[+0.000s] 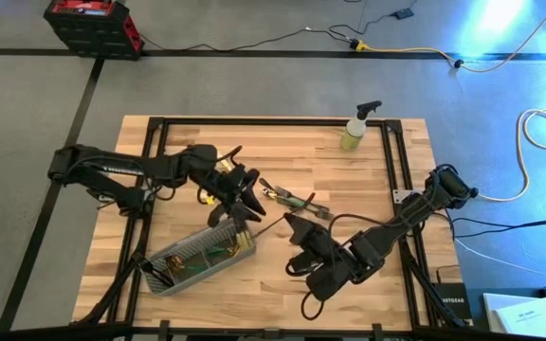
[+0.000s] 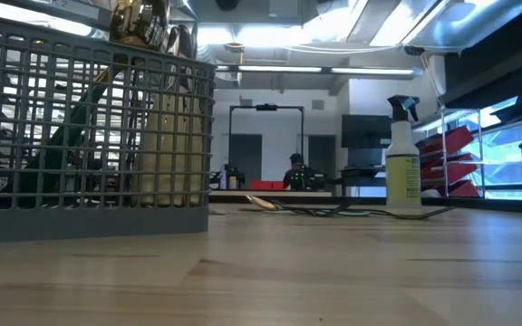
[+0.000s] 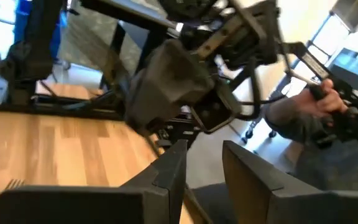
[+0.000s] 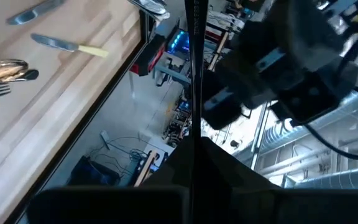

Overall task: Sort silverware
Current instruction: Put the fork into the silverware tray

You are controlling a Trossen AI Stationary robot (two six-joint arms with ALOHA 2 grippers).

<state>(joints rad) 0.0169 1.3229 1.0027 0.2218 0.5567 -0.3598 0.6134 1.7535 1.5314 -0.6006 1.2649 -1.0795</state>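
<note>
High view, left to right. The left arm reaches from the table's left edge toward the centre, and the left gripper (image 1: 245, 210) hangs just above the upper right corner of the grey wire-mesh caddy (image 1: 180, 275). In the left wrist view its two dark fingers (image 3: 170, 167) stand partly apart with a clear gap between them and nothing visible in that gap. The caddy lies at an angle near the front left of the wooden table (image 1: 349, 180) and holds sorted silverware (image 1: 218, 251), with cream and green handles showing through the mesh; in the low view these pieces stand upright in the caddy with gold-coloured heads above its rim. More loose silverware (image 1: 290, 198) lies on the bare wood at the table's centre, just right of the left gripper and between the two arms; the right wrist view shows a knife with a cream handle (image 4: 70, 45) and a gold spoon head (image 4: 5, 70) lying flat there. The right gripper (image 1: 289, 221) points toward this loose group from the lower right, its fingers pressed together on a long, thin dark utensil. The right arm runs back to the table's right edge. A yellow-green spray bottle (image 1: 356, 128) stands upright near the far edge, well apart from both grippers.
</note>
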